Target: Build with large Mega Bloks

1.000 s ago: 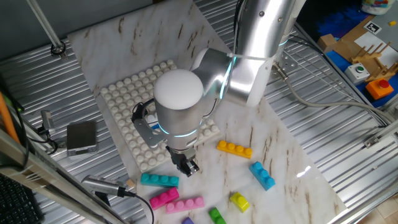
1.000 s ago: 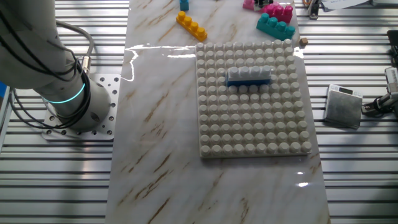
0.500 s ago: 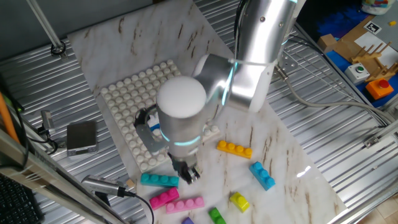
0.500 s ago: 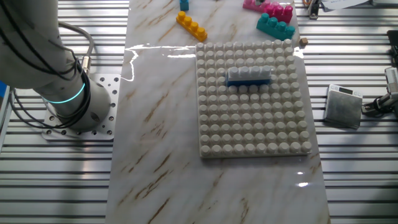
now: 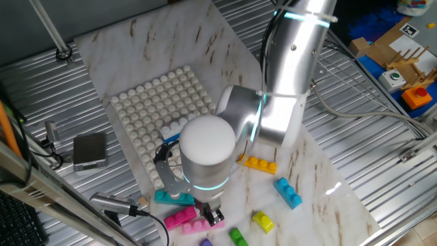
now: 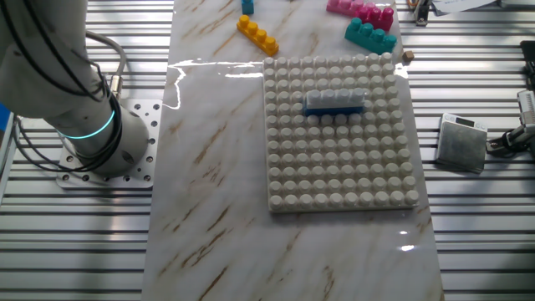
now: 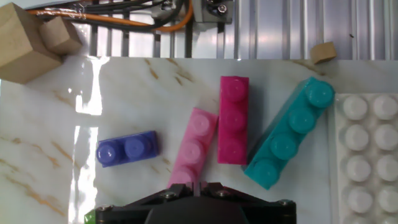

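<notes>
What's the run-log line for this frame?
phase: approach | hand: over light pink plastic brick, nothing seen held | neighbours: magenta brick, teal brick | white studded baseplate: one blue-and-white stack

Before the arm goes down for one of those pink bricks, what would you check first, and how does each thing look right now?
1. Gripper above a brick: ok, the hand view has the light pink brick straight ahead of it.
2. Jaws open and empty: not ok, the jaws are empty but closed.
3. Room around the brick: not ok, the magenta brick lies against it and the teal brick is close behind.
4. Brick lying flat, studs up: ok.
5. Free studs on the baseplate: ok, only one blue-and-white stack sits on it.
</notes>
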{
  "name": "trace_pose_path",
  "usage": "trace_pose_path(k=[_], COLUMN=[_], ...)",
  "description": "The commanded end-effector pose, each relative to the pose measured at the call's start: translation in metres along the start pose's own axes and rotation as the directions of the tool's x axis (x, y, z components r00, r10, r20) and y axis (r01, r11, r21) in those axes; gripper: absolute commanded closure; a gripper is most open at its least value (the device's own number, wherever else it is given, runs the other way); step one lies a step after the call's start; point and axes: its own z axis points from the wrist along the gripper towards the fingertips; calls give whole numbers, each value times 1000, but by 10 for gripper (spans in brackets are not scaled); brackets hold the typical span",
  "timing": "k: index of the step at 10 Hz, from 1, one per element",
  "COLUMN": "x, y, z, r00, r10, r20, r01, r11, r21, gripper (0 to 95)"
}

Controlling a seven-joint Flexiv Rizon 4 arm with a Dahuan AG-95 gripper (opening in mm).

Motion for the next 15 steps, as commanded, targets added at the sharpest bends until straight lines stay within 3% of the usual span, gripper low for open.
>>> trace_pose_path(k=[1, 5, 6, 15], x=[0, -3, -3, 5], y=[5, 14, 15, 10], z=[2, 8, 9, 34], r00=[1000, 999, 999, 996], r10=[17, 43, 44, 92], r20=[2, 3, 3, 9], r01=[-17, -43, -44, -92], r11=[1000, 999, 999, 996], r21=[-1, -2, -2, 7], gripper=[190, 190, 380, 380])
